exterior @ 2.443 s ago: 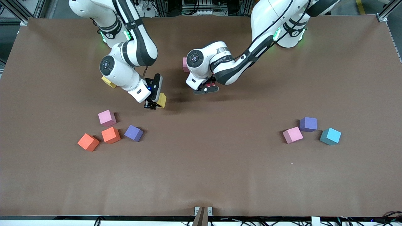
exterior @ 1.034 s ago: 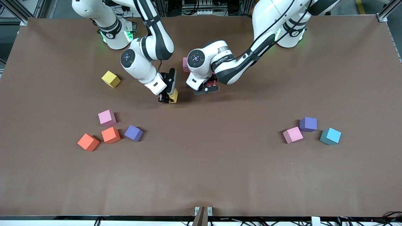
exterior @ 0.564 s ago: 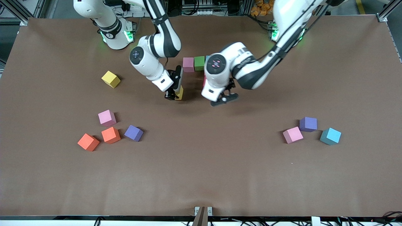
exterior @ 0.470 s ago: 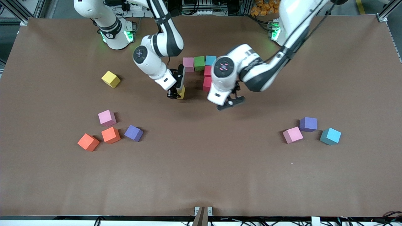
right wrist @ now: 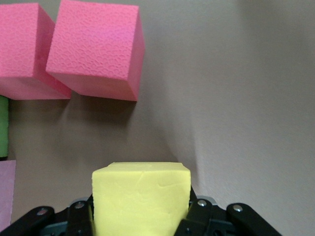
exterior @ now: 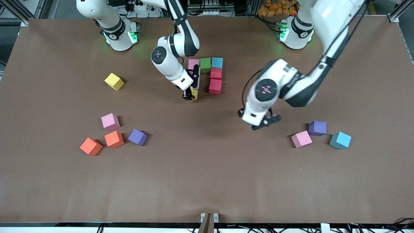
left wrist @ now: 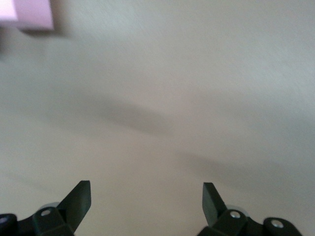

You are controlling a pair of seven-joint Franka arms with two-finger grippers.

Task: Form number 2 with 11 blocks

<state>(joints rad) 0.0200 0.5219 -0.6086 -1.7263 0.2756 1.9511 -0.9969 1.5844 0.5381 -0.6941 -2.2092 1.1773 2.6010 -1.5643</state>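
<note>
Right hand (exterior: 190,96) (gripping), matte yellow cube (right wrist: 141,196)

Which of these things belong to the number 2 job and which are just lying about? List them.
In the job:
- placed row: pink block, green block, light blue block
- two red blocks below
- yellow block in the right gripper
- left gripper, open over the table

Lying about, still loose:
- yellow cube
- orange pair
- purple cube
</note>
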